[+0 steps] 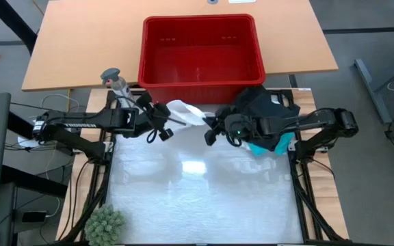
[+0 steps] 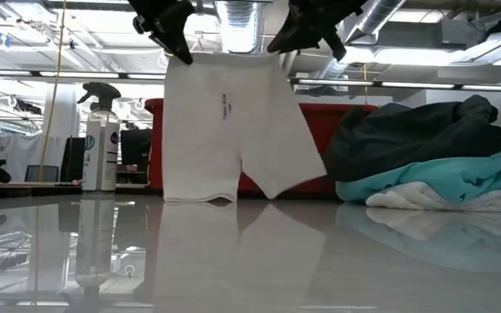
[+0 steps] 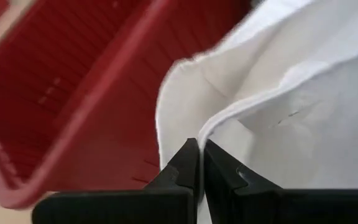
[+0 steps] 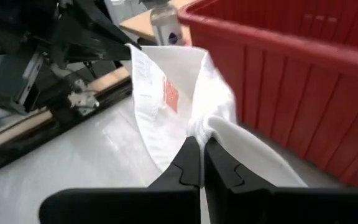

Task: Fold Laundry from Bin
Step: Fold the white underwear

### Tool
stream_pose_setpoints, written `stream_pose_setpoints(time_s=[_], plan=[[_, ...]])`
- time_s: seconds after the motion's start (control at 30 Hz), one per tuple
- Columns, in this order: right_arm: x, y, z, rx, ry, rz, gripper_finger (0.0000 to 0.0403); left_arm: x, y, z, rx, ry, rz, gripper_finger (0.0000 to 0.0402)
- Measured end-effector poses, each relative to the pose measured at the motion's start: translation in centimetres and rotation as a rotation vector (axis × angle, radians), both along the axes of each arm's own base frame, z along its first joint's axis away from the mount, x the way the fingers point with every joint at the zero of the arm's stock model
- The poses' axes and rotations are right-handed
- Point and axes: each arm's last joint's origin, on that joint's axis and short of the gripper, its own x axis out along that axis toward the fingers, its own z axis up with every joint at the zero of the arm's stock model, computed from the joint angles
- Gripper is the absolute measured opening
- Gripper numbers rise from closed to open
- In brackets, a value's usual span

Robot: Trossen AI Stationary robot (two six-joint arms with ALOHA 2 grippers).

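Above the table's (image 1: 204, 198) far edge, both grippers (image 2: 168, 30) (image 2: 311, 30) pinch white shorts (image 2: 229, 130) by thin waistband folds, which might slip free.

Right gripper (image 4: 200, 163) up close, its two dark fingers (image 4: 180, 171) pressed together on a bunched fold of white garment (image 4: 185, 106). The cloth spreads out from that pinch, and an inner seam shows a small tag with an orange-red patch (image 4: 171, 94). Just beside the cloth stands the red bin (image 4: 303, 81), its ribbed wall and thick rim filling one side of the shot. Across the garment, the left arm (image 4: 73, 37) comes in, dark and angular, its tip meeting the cloth's other edge. Beyond that, part of a spray bottle (image 4: 165, 25) peeks over the cloth. Below it all lies the pale, glossy table (image 4: 73, 168).
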Motion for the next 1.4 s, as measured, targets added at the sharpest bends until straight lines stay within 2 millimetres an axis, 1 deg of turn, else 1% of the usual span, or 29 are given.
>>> stream_pose_setpoints(time_s=[0.07, 0.13, 0.23, 0.33, 0.4, 0.53, 0.6, 0.7, 0.77, 0.87, 0.97, 1.03, 1.1, 1.17, 1.27, 1.33, 1.4], plan=[[-0.1, 1.2, -0.7, 0.01, 0.024, 0.024, 0.0024, 0.0, -1.0, -0.8, -0.028, -0.001, -0.015, 0.0], [-0.1, 2.8, -1.9, 0.036, 0.051, 0.059, 0.0024, 0.0, -2.3, -2.0, -0.087, -0.023, -0.034, 0.0], [-0.9, 5.3, -4.4, 0.113, 0.081, 0.096, 0.0024, -0.2, -4.8, -4.7, -0.192, -0.032, -0.09, 0.0], [-1.9, 7.8, -6.7, 0.198, 0.088, 0.123, 0.0024, -1.1, -7.5, -7.7, -0.317, -0.041, -0.133, 0.0], [-2.8, 9.5, -8.0, 0.234, 0.117, 0.149, 0.0024, -1.8, -9.3, -9.2, -0.389, -0.063, -0.146, 0.0], [-3.8, 11.8, -9.4, 0.287, 0.14, 0.195, 0.0025, -2.8, -12.0, -11.0, -0.509, -0.149, -0.167, 0.0], [-3.9, 12.6, -9.7, 0.291, 0.152, 0.239, 0.0041, -2.8, -12.9, -11.3, -0.558, -0.204, -0.203, 0.0001], [-4.0, 13.3, -9.9, 0.28, 0.179, 0.307, 0.0084, -2.6, -14.0, -11.1, -0.598, -0.282, -0.276, 0.001], [-3.7, 13.6, -9.9, 0.285, 0.186, 0.386, 0.0113, -2.5, -14.4, -10.8, -0.61, -0.299, -0.331, 0.0024], [-3.6, 13.9, -10.2, 0.32, 0.224, 0.484, 0.0155, -2.3, -14.9, -10.4, -0.66, -0.296, -0.429, 0.0056], [-3.5, 14.0, -10.3, 0.364, 0.247, 0.542, 0.0194, -2.0, -15.4, -10.0, -0.762, -0.317, -0.513, 0.0097], [-3.5, 14.1, -10.4, 0.391, 0.254, 0.581, 0.0215, -1.9, -15.7, -9.8, -0.837, -0.321, -0.539, 0.0122], [-3.6, 14.3, -10.4, 0.399, 0.266, 0.598, 0.0229, -2.0, -15.8, -9.8, -0.898, -0.328, -0.512, 0.0143], [-3.6, 14.3, -10.4, 0.387, 0.261, 0.586, 0.0234, -2.1, -15.5, -10.1, -0.892, -0.317, -0.444, 0.0153], [-3.4, 13.3, -10.6, 0.317, 0.264, 0.483, 0.0232, -2.7, -14.6, -11.0, -0.725, -0.292, -0.29, 0.0157], [-2.9, 12.2, -10.9, 0.26, 0.279, 0.443, 0.023, -3.0, -14.0, -11.4, -0.599, -0.327, -0.19, 0.0157], [-2.1, 11.0, -11.3, 0.224, 0.286, 0.423, 0.023, -3.1, -13.4, -11.6, -0.51, -0.374, -0.109, 0.0157]])
